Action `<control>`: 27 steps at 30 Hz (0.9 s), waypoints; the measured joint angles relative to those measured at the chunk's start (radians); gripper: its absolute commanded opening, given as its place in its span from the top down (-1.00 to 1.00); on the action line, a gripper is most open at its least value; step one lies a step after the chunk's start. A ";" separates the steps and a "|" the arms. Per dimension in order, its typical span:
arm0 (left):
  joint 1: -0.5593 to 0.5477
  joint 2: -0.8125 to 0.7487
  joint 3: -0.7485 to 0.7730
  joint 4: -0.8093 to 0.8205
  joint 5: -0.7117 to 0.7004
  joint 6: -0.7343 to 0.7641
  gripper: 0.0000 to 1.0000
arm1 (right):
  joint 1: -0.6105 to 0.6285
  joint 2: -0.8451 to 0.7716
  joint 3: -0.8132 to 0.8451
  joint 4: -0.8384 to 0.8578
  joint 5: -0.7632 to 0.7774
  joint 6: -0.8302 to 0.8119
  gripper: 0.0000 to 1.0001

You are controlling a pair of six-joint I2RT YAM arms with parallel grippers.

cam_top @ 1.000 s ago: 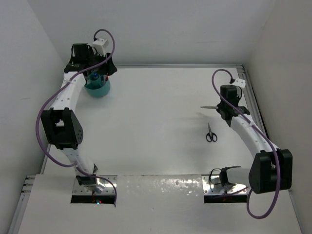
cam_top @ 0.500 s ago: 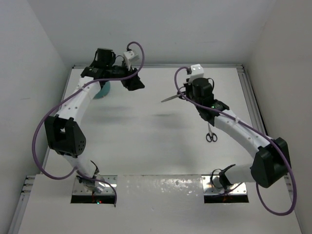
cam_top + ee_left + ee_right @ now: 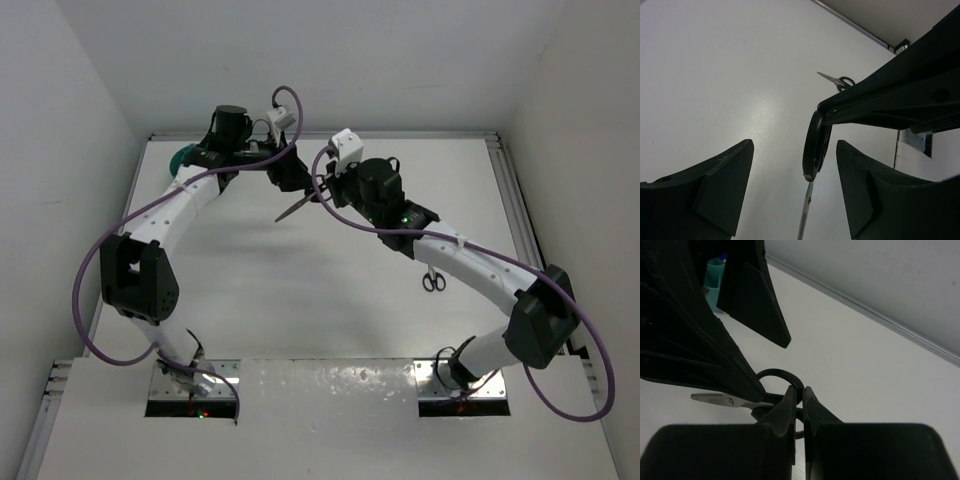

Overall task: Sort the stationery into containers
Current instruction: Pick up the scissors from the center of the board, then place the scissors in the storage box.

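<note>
My right gripper [image 3: 318, 192] is shut on the handle of black-handled scissors [image 3: 293, 208] and holds them in the air at the back middle of the table, blade pointing left. In the right wrist view my fingers [image 3: 801, 390] pinch one handle loop [image 3: 777, 377]. My left gripper [image 3: 290, 172] is open right beside them. In the left wrist view the scissors' handle [image 3: 815, 147] hangs between my open fingers [image 3: 794, 143], touching neither. A second pair of scissors [image 3: 433, 279] lies on the table at the right. The teal tub [image 3: 183, 155] stands at the back left.
The tub also shows in the right wrist view [image 3: 715, 275], behind the left gripper's fingers [image 3: 755, 295]. The second scissors show far off in the left wrist view [image 3: 837, 80]. White walls enclose the table on three sides.
The right arm has carried the scissors left toward the back middle. The left arm has swung right, away from the tub, and its open fingers now flank the scissors' handle.
</note>
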 measured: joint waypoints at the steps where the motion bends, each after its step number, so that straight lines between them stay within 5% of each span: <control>1: -0.001 0.000 -0.002 0.001 0.003 0.000 -0.30 | 0.002 0.001 0.001 0.002 -0.003 -0.004 1.00; 7: -0.010 0.000 -0.015 -0.012 0.009 0.011 -0.11 | 0.013 0.003 0.003 0.017 -0.014 -0.018 1.00; 10: -0.018 0.000 -0.023 -0.020 0.003 0.009 0.26 | 0.014 0.007 0.010 0.020 -0.016 -0.024 1.00; 13: -0.028 0.000 -0.025 -0.024 0.006 0.005 0.93 | 0.018 0.014 0.013 0.031 -0.016 -0.034 1.00; 17: -0.031 0.000 -0.026 -0.024 0.004 -0.009 1.00 | 0.019 0.019 0.013 0.044 -0.019 -0.035 1.00; 21: -0.008 0.000 -0.026 -0.014 -0.001 -0.026 1.00 | 0.020 0.019 0.014 0.047 -0.038 -0.027 -0.09; 27: 0.179 -0.001 -0.032 0.011 -0.017 0.044 1.00 | 0.010 0.019 0.016 0.055 -0.043 -0.029 -0.21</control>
